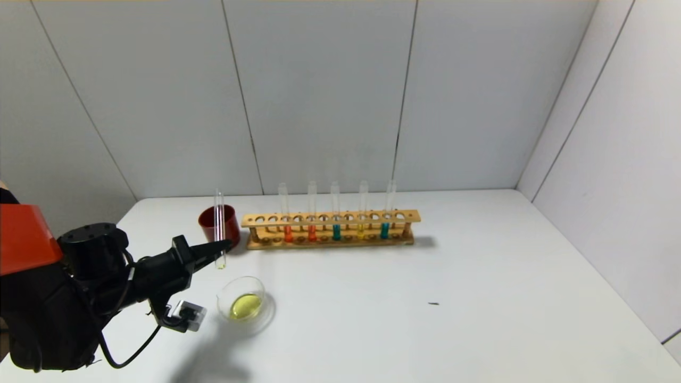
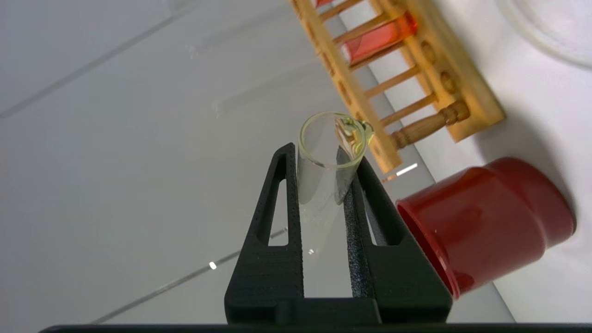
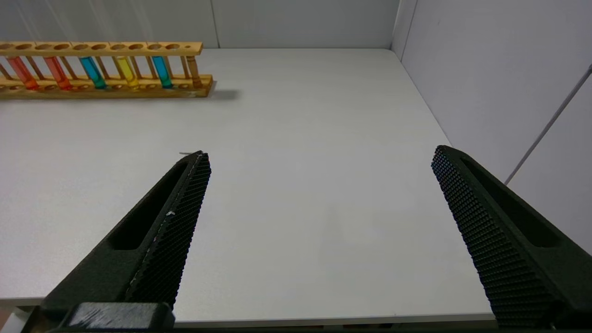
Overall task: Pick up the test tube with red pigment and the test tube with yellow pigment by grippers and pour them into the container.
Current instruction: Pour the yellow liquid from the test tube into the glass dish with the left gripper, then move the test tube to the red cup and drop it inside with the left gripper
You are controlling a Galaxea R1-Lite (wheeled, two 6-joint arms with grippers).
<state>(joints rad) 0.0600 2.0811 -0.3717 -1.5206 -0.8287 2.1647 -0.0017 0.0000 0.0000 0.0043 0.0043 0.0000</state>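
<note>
left claw | grips upside-down test tube | above container

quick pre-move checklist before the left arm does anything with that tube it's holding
1. Grip: left gripper shut on the test tube with yellow pigment: ok.
2. Tube upright: not ok.
3. Tube emptied: only a yellow trace at its mouth: ok.
4. Container holds yellow liquid, no red: red pour not ok.
5. Red tubes stand in the rack: ok.
6. Right gripper open, holds nothing: ok.
7. Red cup close behind the tube, contact: cannot tell.
</note>
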